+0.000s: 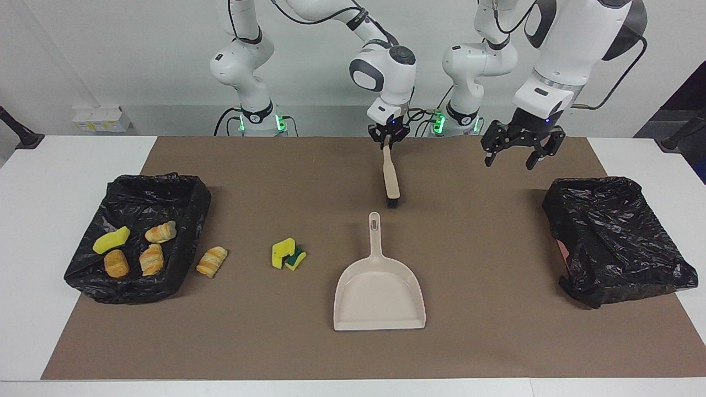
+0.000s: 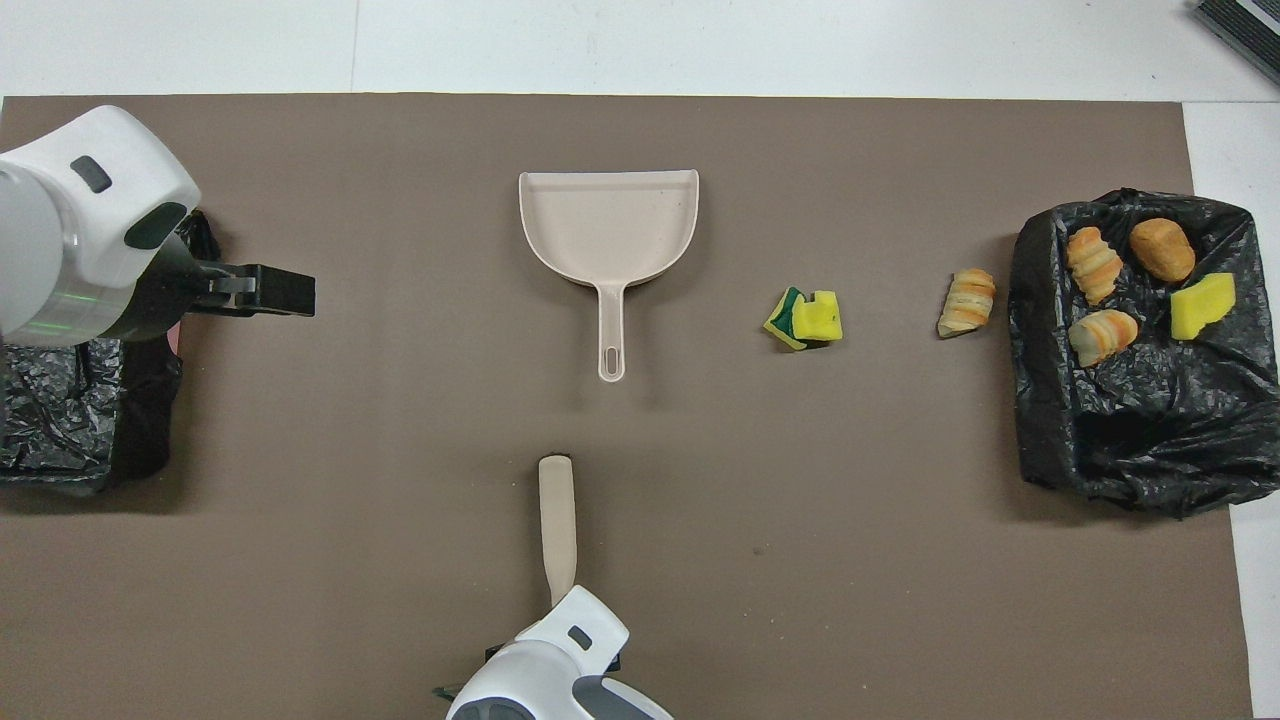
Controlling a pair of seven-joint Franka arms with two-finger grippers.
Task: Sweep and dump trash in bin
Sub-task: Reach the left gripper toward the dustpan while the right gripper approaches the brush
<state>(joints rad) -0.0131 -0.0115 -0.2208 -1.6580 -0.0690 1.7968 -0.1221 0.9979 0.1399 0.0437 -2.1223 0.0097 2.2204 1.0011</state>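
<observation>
My right gripper (image 1: 389, 142) is shut on the handle end of the beige brush (image 1: 391, 179), whose dark bristles rest on the mat. In the overhead view the brush (image 2: 557, 525) runs out from under the right wrist. The beige dustpan (image 1: 379, 292) lies flat, its handle pointing at the brush. As for the trash, a yellow-and-green sponge (image 1: 288, 255) and a croissant piece (image 1: 212, 261) lie loose on the mat. Several more pieces sit in the black-lined bin (image 1: 182, 190) at the right arm's end. My left gripper (image 1: 510, 161) hangs open and empty over the mat.
A second black-lined bin (image 1: 615, 237) stands at the left arm's end, crumpled, with nothing visible in it. The brown mat (image 1: 496, 342) covers most of the white table. The left wrist (image 2: 90, 230) overhangs that bin's edge in the overhead view.
</observation>
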